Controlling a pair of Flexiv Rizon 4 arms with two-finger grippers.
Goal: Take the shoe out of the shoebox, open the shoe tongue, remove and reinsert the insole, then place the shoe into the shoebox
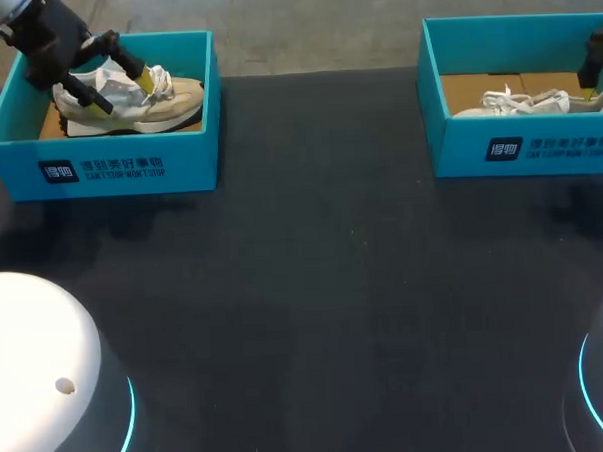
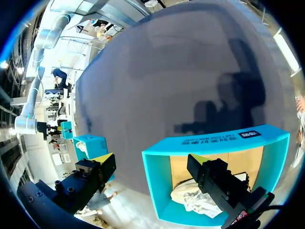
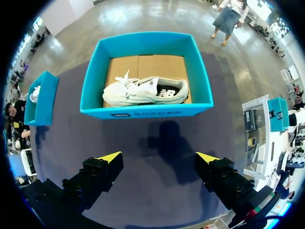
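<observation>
A beige shoe (image 1: 146,101) with white laces lies in the left teal shoebox (image 1: 193,156). My left gripper (image 1: 127,91) hangs open just over that shoe, touching nothing I can see. From the left wrist, one of its fingers (image 2: 209,174) stands in front of the box's inside (image 2: 157,181), above the shoe's white laces. A white shoe (image 3: 145,90) lies on its side in the right teal shoebox (image 3: 143,113). My right gripper (image 3: 158,158) is open and empty above the table, on the printed-wall side of this box. My right arm (image 1: 597,58) shows at the box's right end (image 1: 458,149).
The dark table (image 1: 314,285) lies between the two boxes and in front of them. Two white, blue-ringed robot bases (image 1: 48,377) fill the near corners. The left shoebox (image 3: 40,98) shows off to one side in the right wrist view.
</observation>
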